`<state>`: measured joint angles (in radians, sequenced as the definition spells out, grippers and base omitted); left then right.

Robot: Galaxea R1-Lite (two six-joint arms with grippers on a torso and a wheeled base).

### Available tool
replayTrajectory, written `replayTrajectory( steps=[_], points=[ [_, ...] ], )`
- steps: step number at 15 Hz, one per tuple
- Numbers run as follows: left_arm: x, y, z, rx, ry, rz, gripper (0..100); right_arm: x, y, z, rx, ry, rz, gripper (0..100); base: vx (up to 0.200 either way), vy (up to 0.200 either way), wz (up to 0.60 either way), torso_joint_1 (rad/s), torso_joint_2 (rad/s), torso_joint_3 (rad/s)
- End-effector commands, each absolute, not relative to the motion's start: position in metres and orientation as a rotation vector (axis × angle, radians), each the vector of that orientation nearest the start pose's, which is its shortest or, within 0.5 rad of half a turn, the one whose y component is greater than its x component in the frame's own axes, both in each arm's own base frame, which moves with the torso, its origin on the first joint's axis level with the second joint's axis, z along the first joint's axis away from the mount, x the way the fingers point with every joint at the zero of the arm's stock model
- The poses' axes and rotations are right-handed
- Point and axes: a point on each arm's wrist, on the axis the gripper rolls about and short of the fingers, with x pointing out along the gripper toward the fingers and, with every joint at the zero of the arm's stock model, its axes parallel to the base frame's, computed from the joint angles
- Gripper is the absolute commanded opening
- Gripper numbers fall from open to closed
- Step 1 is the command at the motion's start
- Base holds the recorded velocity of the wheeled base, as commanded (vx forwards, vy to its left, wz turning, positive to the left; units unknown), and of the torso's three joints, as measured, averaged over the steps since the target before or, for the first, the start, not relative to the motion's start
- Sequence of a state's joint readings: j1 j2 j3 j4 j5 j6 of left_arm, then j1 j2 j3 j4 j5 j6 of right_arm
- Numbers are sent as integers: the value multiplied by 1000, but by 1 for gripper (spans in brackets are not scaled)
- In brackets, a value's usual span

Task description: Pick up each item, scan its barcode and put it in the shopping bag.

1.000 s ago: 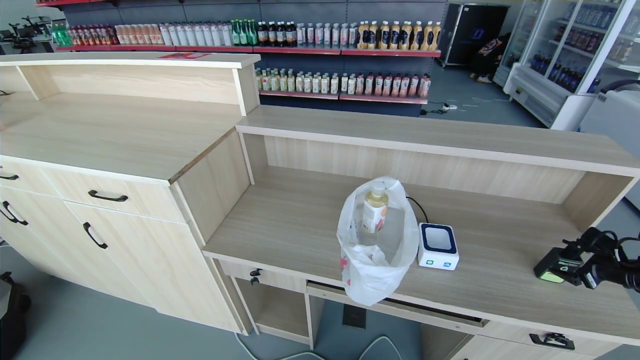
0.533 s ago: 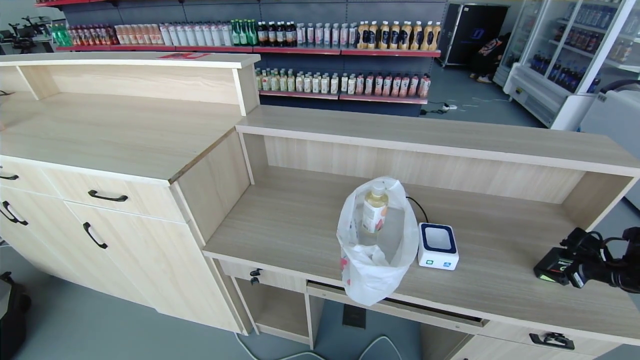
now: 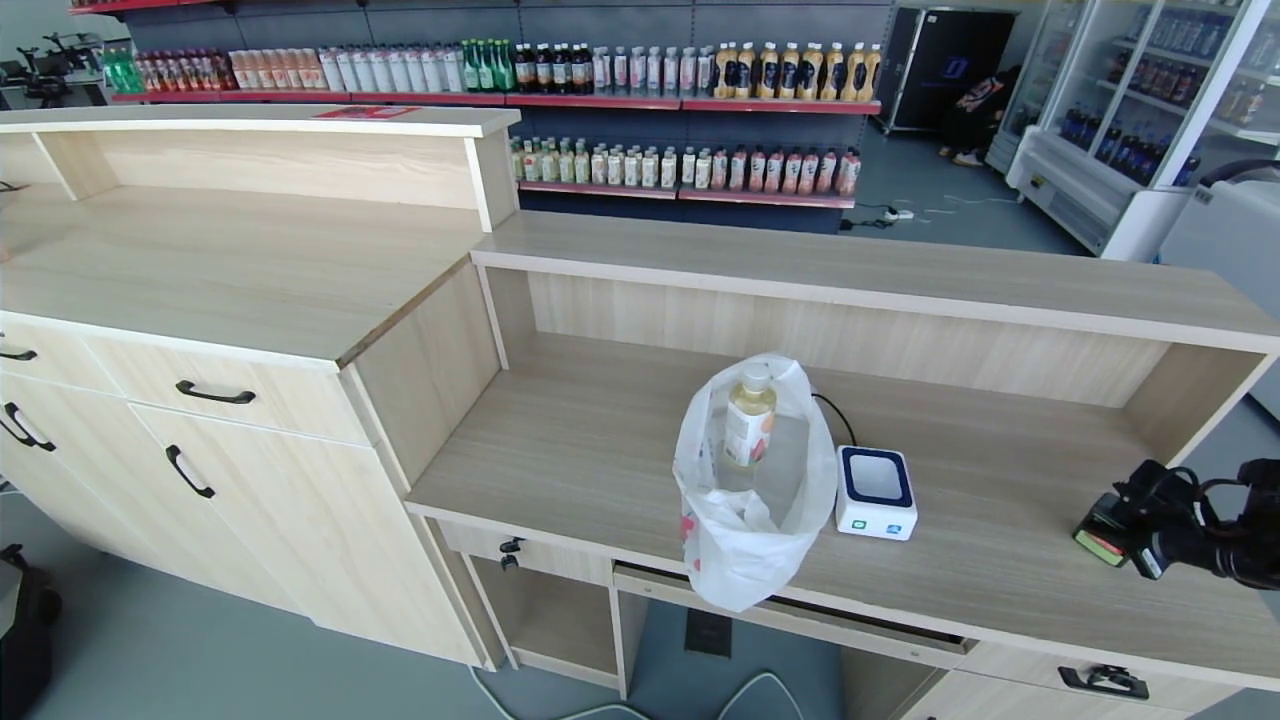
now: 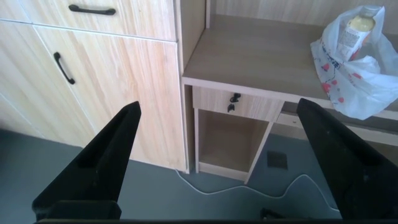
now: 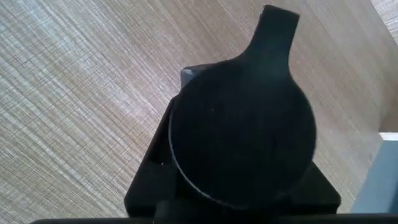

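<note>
Pale wood-grain table (image 3: 560,440) carries the white plastic shopping bag (image 3: 745,540), which stands at the front edge with its mouth open and an upright bottle (image 3: 750,425) of pale yellow liquid inside. The right claw (image 3: 1125,520) hangs over the table's right end, near the front edge. Its opening state cannot be told. A dark item (image 3: 1098,533) with a green and red face sits at its tip. To this claw's left, well apart, lies the white scanner (image 3: 875,490) with a dark blue top. The scanner lies between the claw and the bag, just beside the bag, and a black cable (image 3: 835,415) runs from it toward the back. In the right wrist view a black rounded form (image 5: 242,130) with a narrow neck covers the table's grain; what it is cannot be told. The left claw (image 4: 219,103) sits low in front of the table, over the grey floor (image 4: 155,199). Its fingers (image 4: 99,168) are spread wide with nothing between them. The bag lies beyond this claw, up on the table, and a light wood cabinet (image 4: 112,81) with black handles stands ahead of it.
</note>
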<state>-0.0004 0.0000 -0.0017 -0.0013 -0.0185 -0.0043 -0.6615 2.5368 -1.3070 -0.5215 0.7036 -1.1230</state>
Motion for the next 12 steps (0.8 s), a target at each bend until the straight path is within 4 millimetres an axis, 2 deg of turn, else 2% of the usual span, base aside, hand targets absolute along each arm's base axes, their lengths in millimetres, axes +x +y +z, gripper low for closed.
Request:
replayTrajectory(
  steps=[1,3,4,5,6,7,8,9,10,11,12],
  points=[
    [-23,0,76,-5,-3,-18,100,364,-265,-29,-653,444,327,0,0,0,0,0,0,0],
    [-23,0,76,-5,-3,-18,100,365,-266,-6,-720,388,299,0,0,0,0,0,0,0],
    [-23,0,76,-5,-3,-18,100,365,-263,16,-783,342,278,0,0,0,0,0,0,0],
    [-23,0,76,-5,-3,-18,100,359,-258,52,-863,285,249,0,0,0,0,0,0,0],
    [-23,0,76,-5,-1,-18,100,352,-254,71,-899,261,233,0,0,0,0,0,0,0],
    [-23,0,76,-5,-3,-18,100,321,-236,120,-968,219,195,0,0,0,0,0,0,0],
    [-23,0,76,-5,-3,-18,100,287,-218,149,-1017,203,165,0,0,0,0,0,0,0],
    [-23,0,76,-5,-3,-18,100,256,-196,170,-1101,178,148,0,0,0,0,0,0,0],
    [-23,0,76,-5,-3,-18,100,236,-176,184,-1204,127,156,0,0,0,0,0,0,0],
    [-23,0,76,-5,-3,-18,100,216,-155,197,-1356,56,176,0,0,0,0,0,0,0],
    [-23,0,76,-5,-3,-18,100,207,-129,209,-1532,-58,228,0,0,0,0,0,0,0]
  ],
)
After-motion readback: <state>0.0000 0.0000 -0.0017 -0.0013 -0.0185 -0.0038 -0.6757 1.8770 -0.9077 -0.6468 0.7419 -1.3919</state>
